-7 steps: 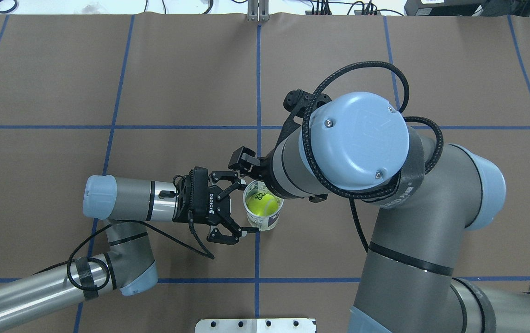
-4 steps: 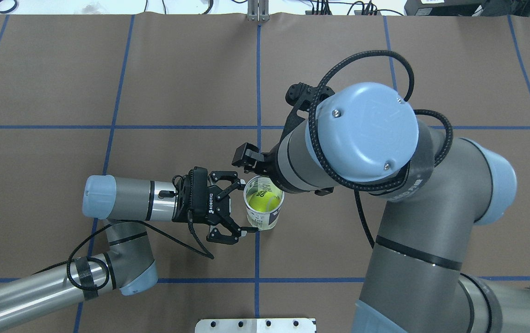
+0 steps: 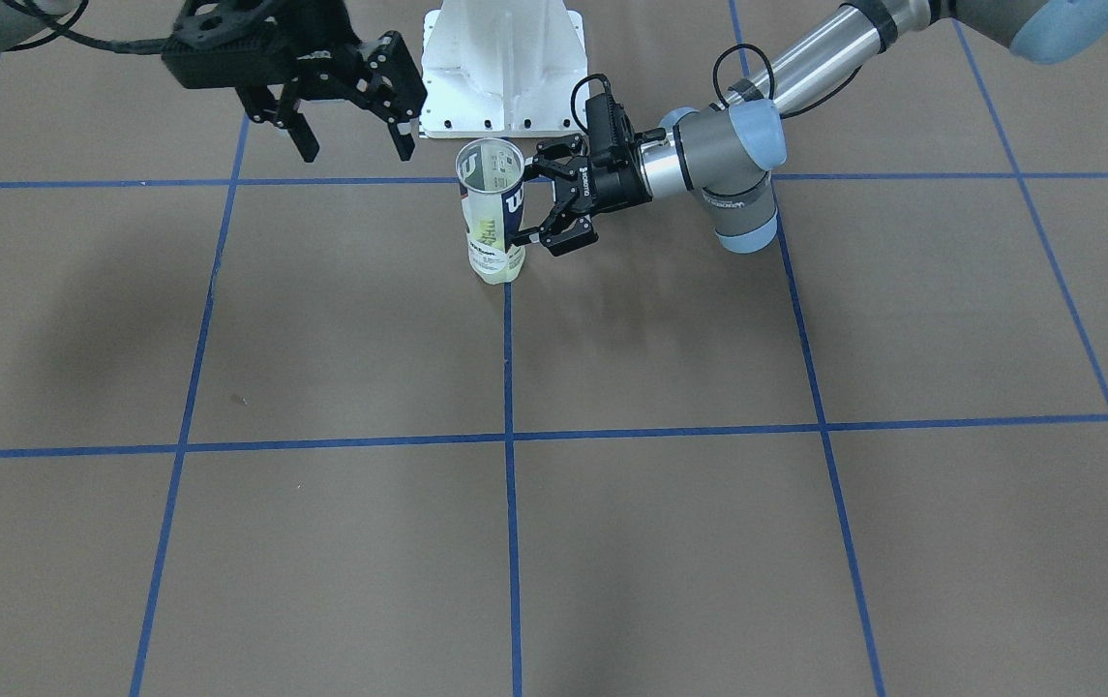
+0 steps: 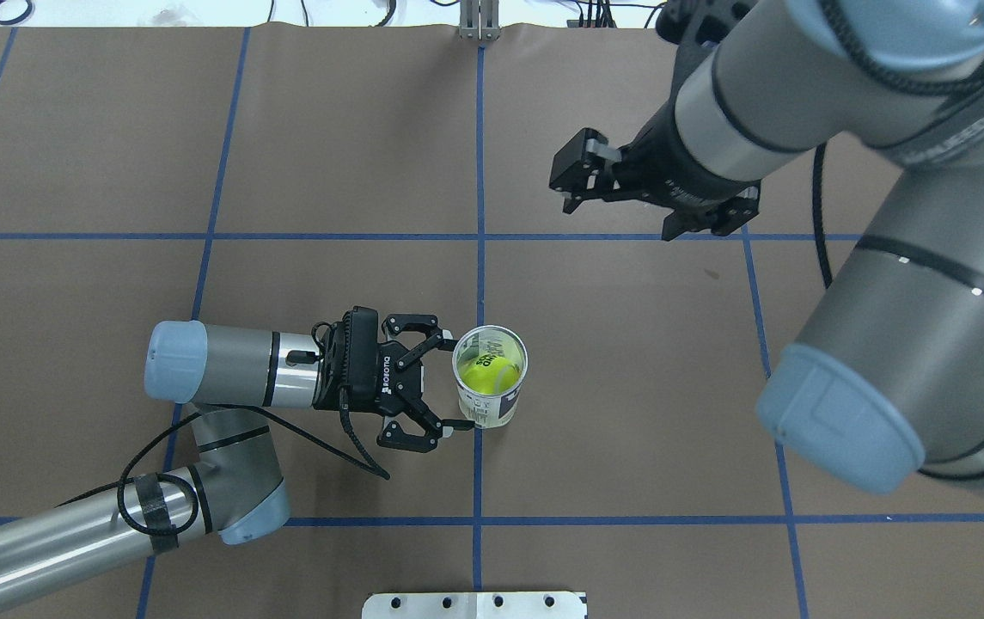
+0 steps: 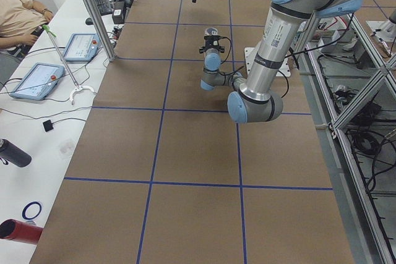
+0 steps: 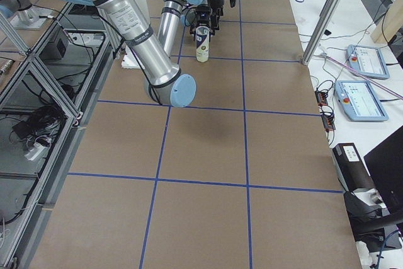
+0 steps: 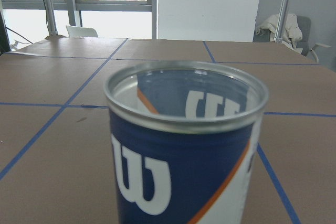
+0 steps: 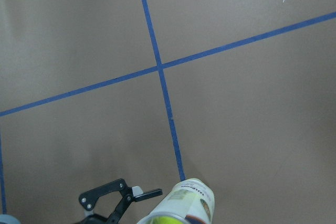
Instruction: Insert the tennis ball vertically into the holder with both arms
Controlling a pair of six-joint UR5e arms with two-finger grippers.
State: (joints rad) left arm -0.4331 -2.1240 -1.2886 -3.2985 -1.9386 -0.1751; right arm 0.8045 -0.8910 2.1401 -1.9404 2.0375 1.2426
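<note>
The holder (image 4: 504, 408), a clear can with a navy and white "W" label, stands upright near the table's middle. The yellow tennis ball (image 4: 489, 376) lies inside it, seen through the open top. My left gripper (image 4: 451, 381) lies level on the can's left side, open, its fingertips (image 4: 443, 337) spread just past the can's wall. The left wrist view shows the holder (image 7: 184, 171) large in the middle. My right gripper (image 4: 639, 194) hangs open and empty, high above the table, far right of the can. The front view shows the holder (image 3: 494, 218) between the left gripper (image 3: 532, 205) and the right gripper (image 3: 352, 136).
A white flanged pedestal (image 3: 500, 63) stands at the robot's edge of the table, behind the can. Blue tape lines (image 4: 479, 258) grid the brown table cover. A person (image 5: 18, 17) sits at a side bench with tablets (image 5: 37, 78).
My right arm has risen from over the can's mouth and swung far away to the right. The ball stays in the can. My left gripper has drawn back slightly, still open.
</note>
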